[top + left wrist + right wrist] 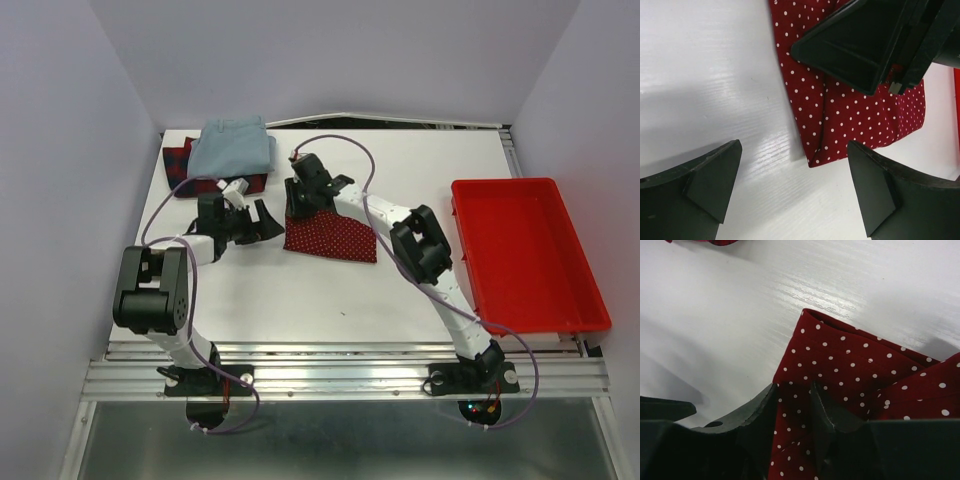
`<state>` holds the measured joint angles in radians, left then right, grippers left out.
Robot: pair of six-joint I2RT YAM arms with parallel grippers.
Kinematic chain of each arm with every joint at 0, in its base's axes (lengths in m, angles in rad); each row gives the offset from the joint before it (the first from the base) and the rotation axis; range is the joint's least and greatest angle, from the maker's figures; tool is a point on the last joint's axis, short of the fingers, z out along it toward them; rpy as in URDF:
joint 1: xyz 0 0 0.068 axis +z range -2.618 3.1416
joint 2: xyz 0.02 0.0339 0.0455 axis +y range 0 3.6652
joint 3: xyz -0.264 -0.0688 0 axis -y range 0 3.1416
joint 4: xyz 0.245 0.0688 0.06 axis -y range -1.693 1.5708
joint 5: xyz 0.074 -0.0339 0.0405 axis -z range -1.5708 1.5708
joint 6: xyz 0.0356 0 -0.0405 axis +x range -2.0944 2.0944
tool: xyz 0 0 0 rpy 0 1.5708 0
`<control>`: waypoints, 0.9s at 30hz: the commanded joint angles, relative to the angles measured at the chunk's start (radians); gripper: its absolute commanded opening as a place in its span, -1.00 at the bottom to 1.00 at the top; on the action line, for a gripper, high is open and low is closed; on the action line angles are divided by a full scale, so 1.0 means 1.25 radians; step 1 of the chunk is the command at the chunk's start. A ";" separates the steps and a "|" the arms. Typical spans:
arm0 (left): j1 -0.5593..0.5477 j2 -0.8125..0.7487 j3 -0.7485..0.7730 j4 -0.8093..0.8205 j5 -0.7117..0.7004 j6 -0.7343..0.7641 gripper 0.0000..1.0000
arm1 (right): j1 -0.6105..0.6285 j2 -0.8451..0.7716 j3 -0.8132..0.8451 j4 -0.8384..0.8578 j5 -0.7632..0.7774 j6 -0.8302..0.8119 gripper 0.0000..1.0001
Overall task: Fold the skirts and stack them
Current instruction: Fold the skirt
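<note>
The dark red dotted skirt (335,238) lies folded on the white table (300,300) near the middle. My right gripper (299,196) is down on its far left corner. In the right wrist view the right gripper (793,387) has its jaws a little apart, with the dotted cloth (840,360) lying loose in the gap. My left gripper (262,222) stands wide open just left of the skirt; between its tips (794,150) is bare table, with the skirt's near corner (840,125) just ahead. The pale blue skirt (233,148) lies folded on the plaid skirt (178,158) at the back left.
A rigid bright red tray (525,255) stands on the right side of the table. The right arm's black finger (860,45) hangs over the dotted cloth in the left wrist view. Grey walls close in the table on three sides.
</note>
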<state>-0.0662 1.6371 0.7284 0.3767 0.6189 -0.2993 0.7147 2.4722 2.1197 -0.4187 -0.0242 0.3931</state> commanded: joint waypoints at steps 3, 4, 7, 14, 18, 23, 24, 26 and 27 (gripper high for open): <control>0.011 -0.109 -0.022 -0.001 -0.028 0.011 0.97 | 0.016 -0.056 0.037 -0.003 0.073 -0.005 -0.21; 0.014 -0.124 -0.019 -0.007 -0.032 0.018 0.97 | 0.023 -0.051 0.043 -0.004 0.086 -0.010 -0.21; 0.031 -0.140 -0.011 -0.024 -0.042 0.027 0.97 | 0.031 -0.027 0.062 -0.001 0.108 -0.020 -0.13; 0.068 -0.148 -0.002 -0.052 -0.077 0.058 0.97 | 0.038 0.043 0.079 0.011 0.161 -0.046 -0.11; 0.069 -0.149 -0.023 -0.061 -0.080 0.066 0.97 | 0.038 0.067 0.075 0.010 0.162 -0.060 -0.14; 0.066 -0.144 -0.040 -0.051 -0.062 0.066 0.97 | 0.038 0.085 0.068 0.006 0.176 -0.060 -0.32; 0.063 -0.139 -0.040 -0.052 -0.058 0.069 0.97 | 0.038 0.084 0.068 0.004 0.174 -0.059 -0.47; 0.057 -0.128 -0.042 -0.051 -0.052 0.073 0.97 | 0.038 0.077 0.068 0.004 0.159 -0.048 -0.80; 0.042 -0.116 -0.042 -0.044 -0.047 0.073 0.97 | 0.038 0.063 0.069 0.004 0.152 -0.040 -0.90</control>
<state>0.0147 1.4876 0.6872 0.2955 0.5266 -0.2329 0.7597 2.5397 2.1921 -0.3958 0.1696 0.3317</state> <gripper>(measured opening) 0.986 0.128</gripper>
